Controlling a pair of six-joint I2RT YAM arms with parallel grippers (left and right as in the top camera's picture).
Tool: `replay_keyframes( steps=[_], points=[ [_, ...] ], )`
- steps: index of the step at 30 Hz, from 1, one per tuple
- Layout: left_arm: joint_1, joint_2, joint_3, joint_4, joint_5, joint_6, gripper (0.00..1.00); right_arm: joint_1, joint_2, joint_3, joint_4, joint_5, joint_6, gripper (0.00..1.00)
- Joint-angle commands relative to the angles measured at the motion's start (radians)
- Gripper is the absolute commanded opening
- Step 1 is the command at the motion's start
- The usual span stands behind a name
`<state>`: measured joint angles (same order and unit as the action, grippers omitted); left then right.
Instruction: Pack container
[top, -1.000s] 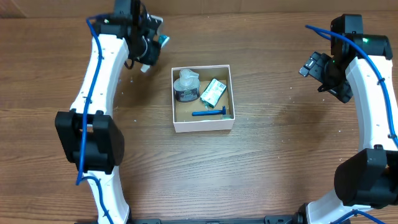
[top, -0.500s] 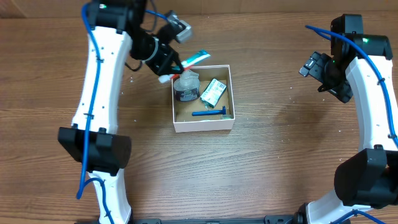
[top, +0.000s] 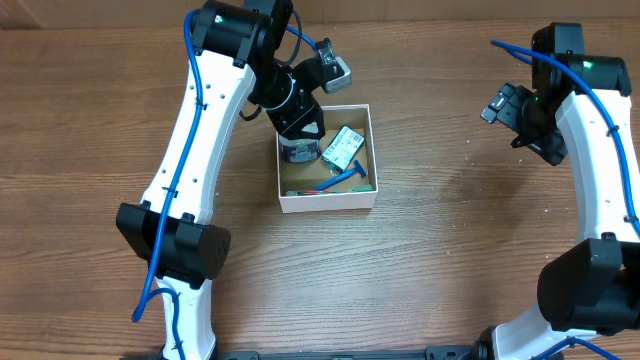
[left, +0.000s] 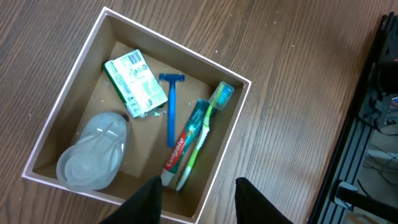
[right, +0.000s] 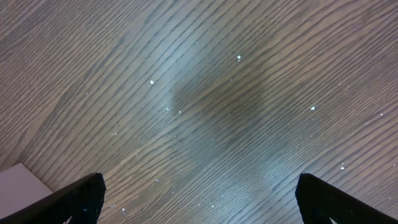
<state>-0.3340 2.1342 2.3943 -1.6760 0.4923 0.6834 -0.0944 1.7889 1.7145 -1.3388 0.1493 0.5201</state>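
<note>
Location: the container sits just above the middle of the overhead frame on the table, and it fills much of the left and centre of the left wrist view. Condition: square, shallow and open-topped, with thin white walls and a brown cardboard-coloured floor; the walls look straight and undamaged. Contents, from the left wrist view: a clear lidded tub in the lower-left corner, a green-and-white packet toward the top, a blue razor in the middle, and a toothpaste tube with a green toothbrush lying against it beside the right-hand wall. The left gripper hangs over the box's upper-left part in the overhead frame and hides part of the tub. Its jaws stand apart with nothing between them. The right gripper sits at the upper right of the overhead frame, well apart from the box, with jaws spread wide and empty over bare wood. Assessment: every toiletry I can see lies inside the box, so placing appears complete and the step in hand is getting the left arm clear. Recommendation: raise it straight up with the jaws kept apart, clearing the near wall and the tub before any sideways travel. A finger catching the thin wall could drag or tip what looks a light box.
</note>
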Motion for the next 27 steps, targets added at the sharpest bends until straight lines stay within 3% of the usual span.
replay_keyframes(
  steps=[1,3,4,7,10,12,18,23,27],
  points=[
    [0.0,-0.021,0.006,-0.001,-0.003,-0.061,0.58,0.003,-0.003,0.005,0.002,0.014,0.008,1.0],
    [0.0,-0.045,0.01,0.01,-0.011,-0.115,0.92,0.003,-0.003,0.005,0.002,0.015,0.008,1.0],
    [0.0,-0.063,0.01,0.023,-0.032,-0.158,1.0,0.003,-0.003,0.005,0.002,0.015,0.008,1.0],
    [0.0,-0.103,0.01,0.025,-0.062,-0.327,1.0,0.003,-0.003,0.005,0.002,0.014,0.008,1.0],
    [0.001,-0.119,0.01,-0.011,-0.168,-0.359,1.0,0.003,-0.003,0.005,0.002,0.014,0.008,1.0],
    [0.0,-0.118,0.01,-0.013,-0.155,-0.451,1.0,0.003,-0.003,0.005,0.002,0.014,0.008,1.0],
    [0.009,-0.12,0.01,-0.014,-0.213,-0.499,1.0,0.003,-0.003,0.005,0.002,0.014,0.008,1.0],
    [0.126,-0.168,0.01,-0.014,-0.205,-0.56,1.0,0.003,-0.003,0.005,0.002,0.014,0.008,1.0],
    [0.229,-0.27,0.01,-0.013,-0.29,-0.549,1.0,0.003,-0.003,0.005,0.002,0.014,0.008,1.0]
  ],
)
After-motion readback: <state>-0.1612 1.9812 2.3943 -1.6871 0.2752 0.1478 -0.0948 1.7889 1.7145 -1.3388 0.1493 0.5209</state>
